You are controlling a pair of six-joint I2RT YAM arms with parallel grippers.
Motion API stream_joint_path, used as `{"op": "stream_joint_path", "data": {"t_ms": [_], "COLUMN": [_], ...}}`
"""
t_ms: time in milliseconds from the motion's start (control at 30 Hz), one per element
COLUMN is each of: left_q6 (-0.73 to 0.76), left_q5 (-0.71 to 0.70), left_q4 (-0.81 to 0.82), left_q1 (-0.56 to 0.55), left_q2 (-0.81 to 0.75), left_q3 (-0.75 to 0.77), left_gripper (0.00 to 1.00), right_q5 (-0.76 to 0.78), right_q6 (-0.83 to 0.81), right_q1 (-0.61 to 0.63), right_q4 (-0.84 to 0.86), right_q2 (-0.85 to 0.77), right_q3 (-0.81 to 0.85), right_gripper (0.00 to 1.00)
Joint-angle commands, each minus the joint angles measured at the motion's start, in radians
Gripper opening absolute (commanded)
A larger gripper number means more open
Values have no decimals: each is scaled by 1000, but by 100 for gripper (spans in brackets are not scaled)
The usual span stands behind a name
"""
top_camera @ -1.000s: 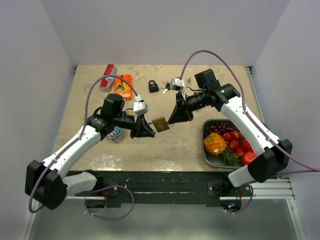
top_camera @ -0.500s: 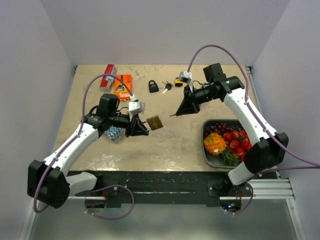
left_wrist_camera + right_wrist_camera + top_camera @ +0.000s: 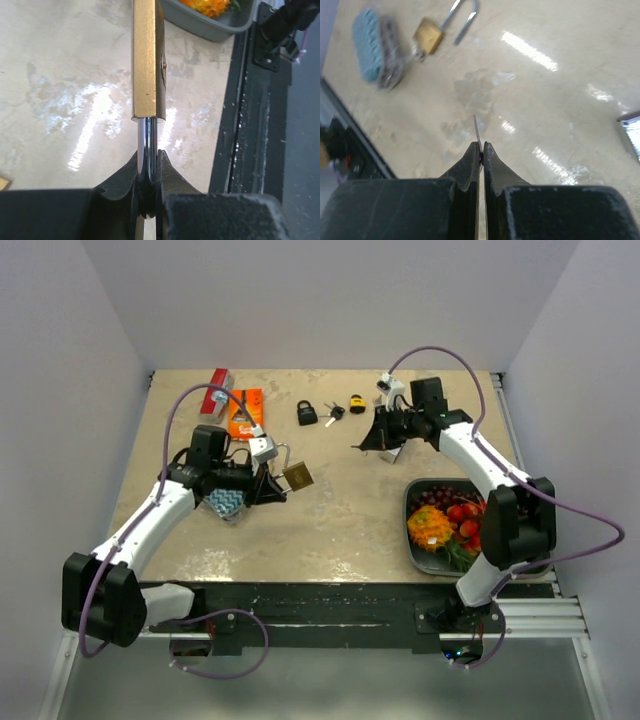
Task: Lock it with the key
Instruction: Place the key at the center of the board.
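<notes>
Brass padlock [image 3: 297, 476], steel shackle [image 3: 146, 145] pinched by left hand [image 3: 148, 172], body off the surface [image 3: 60, 100]. Thin key [image 3: 476, 130] pinched in right hand [image 3: 481, 149], blade jutting forward, well apart.

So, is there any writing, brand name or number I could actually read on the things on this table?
Nothing here can be read.
Pale print on the flat orange packet: too small to read.
Markings on the red and grey box: too small to read.
Stamped marking on the brass padlock: too small to read.
The small black padlock: no lettering shows.
</notes>
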Motion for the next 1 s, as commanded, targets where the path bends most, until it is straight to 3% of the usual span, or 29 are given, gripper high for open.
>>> {"op": "stream_joint_path", "data": {"t_ms": [0, 133, 433, 733, 967], "left_q6": [-104, -162, -188, -185, -168], "left_q5": [-17, -34, -48, -41, -31], "left_q4": [215, 268, 274, 272, 257], "left_q1": [18, 18, 18, 18, 18], "left_q2": [-37, -53, -68, -59, -40], "left_q3": [16, -16, -53, -62, -48], "left_gripper": [0, 0, 0, 0, 0], "right_q5": [252, 326, 366, 400, 401], "right_q6": [272, 313, 356, 344, 337], "right_q1": [18, 24, 30, 39, 44], "right_q4": [295, 399, 455, 467, 449], "right_q2": [69, 149, 333, 405, 402], "right_q3": [-56, -64, 19, 85, 93], "right_gripper": [0, 0, 0, 0, 34]}}
